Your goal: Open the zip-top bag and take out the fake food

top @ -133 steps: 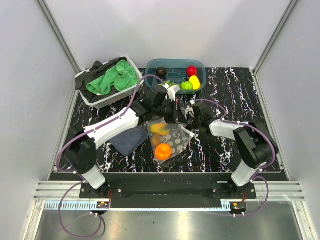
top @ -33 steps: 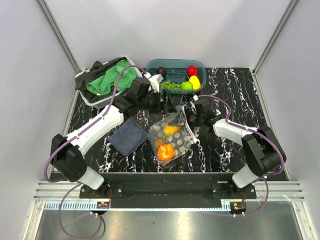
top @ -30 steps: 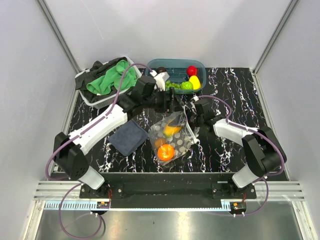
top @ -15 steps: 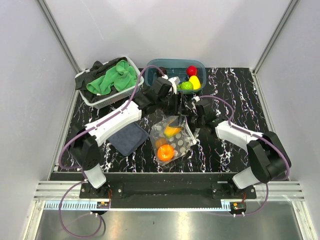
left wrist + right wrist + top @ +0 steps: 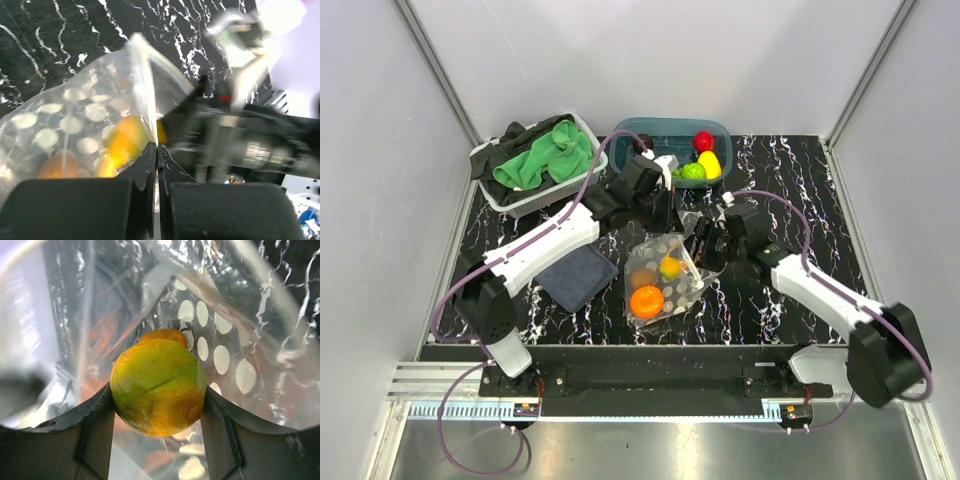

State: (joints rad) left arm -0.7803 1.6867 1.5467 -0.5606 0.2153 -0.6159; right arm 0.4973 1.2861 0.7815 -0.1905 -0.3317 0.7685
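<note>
The zip-top bag (image 5: 662,278), clear with white dots, lies mid-table with its mouth raised toward the back. My left gripper (image 5: 670,222) is shut on the bag's upper edge; in the left wrist view its jaws (image 5: 156,150) pinch the thin plastic of the bag (image 5: 90,115). My right gripper (image 5: 688,256) reaches into the mouth from the right. Its fingers (image 5: 95,425) are shut on a yellow-green piece of fake food (image 5: 157,385), which is inside the bag (image 5: 220,360). An orange fruit (image 5: 646,301) and a darker piece (image 5: 642,278) also lie in the bag.
A teal tub (image 5: 670,133) at the back holds red, yellow, lime, grape and dark pieces. A white basket (image 5: 498,195) with a green cloth (image 5: 545,158) stands back left. A dark blue cloth (image 5: 575,277) lies left of the bag.
My left gripper came over the bag's top edge and shut on it. The right gripper shut on the yellow-green fruit in the bag and rose, and the bag stayed about where it was.
</note>
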